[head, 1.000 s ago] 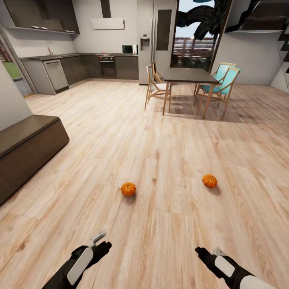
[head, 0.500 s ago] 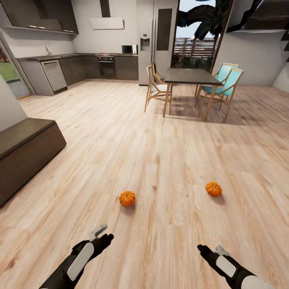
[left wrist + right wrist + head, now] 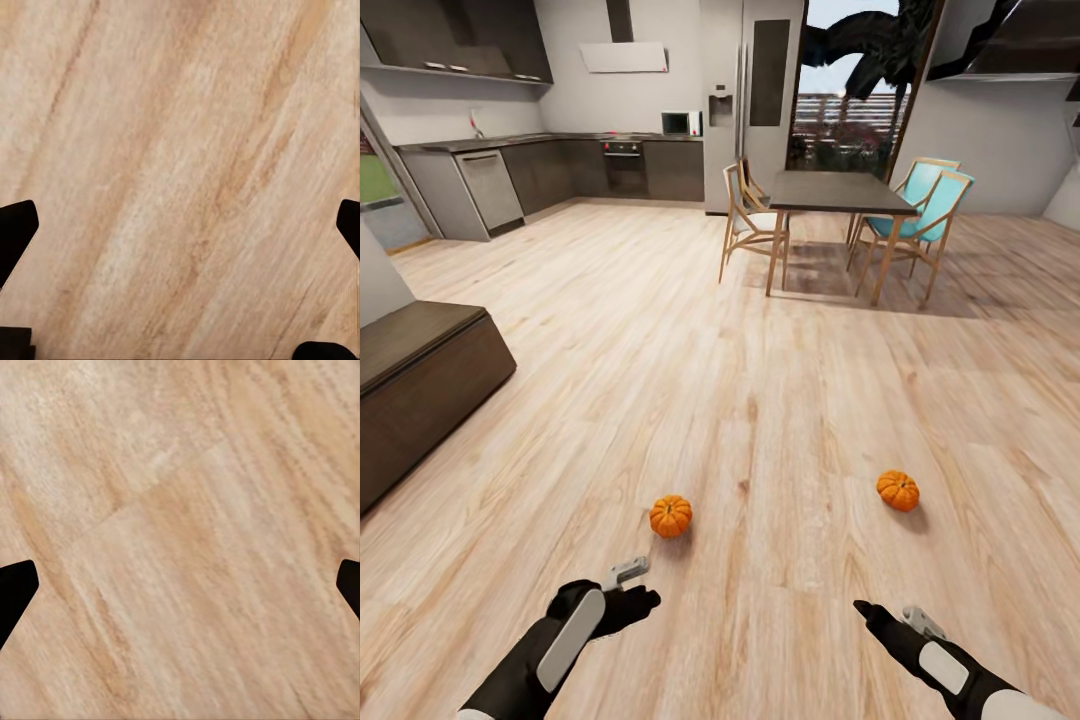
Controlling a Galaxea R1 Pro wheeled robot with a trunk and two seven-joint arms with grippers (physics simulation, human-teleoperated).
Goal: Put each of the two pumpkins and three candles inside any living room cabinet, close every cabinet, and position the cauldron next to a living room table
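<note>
From the head view, two pumpkins are sitting on the wooden floor (image 3: 760,380): the near pumpkin (image 3: 671,516) just ahead of the left end effector (image 3: 628,578), the far pumpkin (image 3: 898,490) ahead of the right end effector (image 3: 880,618). They're looking rigid, light and ribbed, so gripping across the belly seems safest. The dark cabinet (image 3: 420,390) is waiting at left. Both wrist views are showing fingertips spread wide over bare planks.

Two pumpkins sit on the floor (image 3: 760,330), well apart: one pumpkin (image 3: 671,516) left, the other pumpkin (image 3: 898,491) right. The cabinet (image 3: 420,385) stands along the floor's left edge; the dining table (image 3: 838,190) stands far behind, chairs (image 3: 752,220) beside it.
</note>
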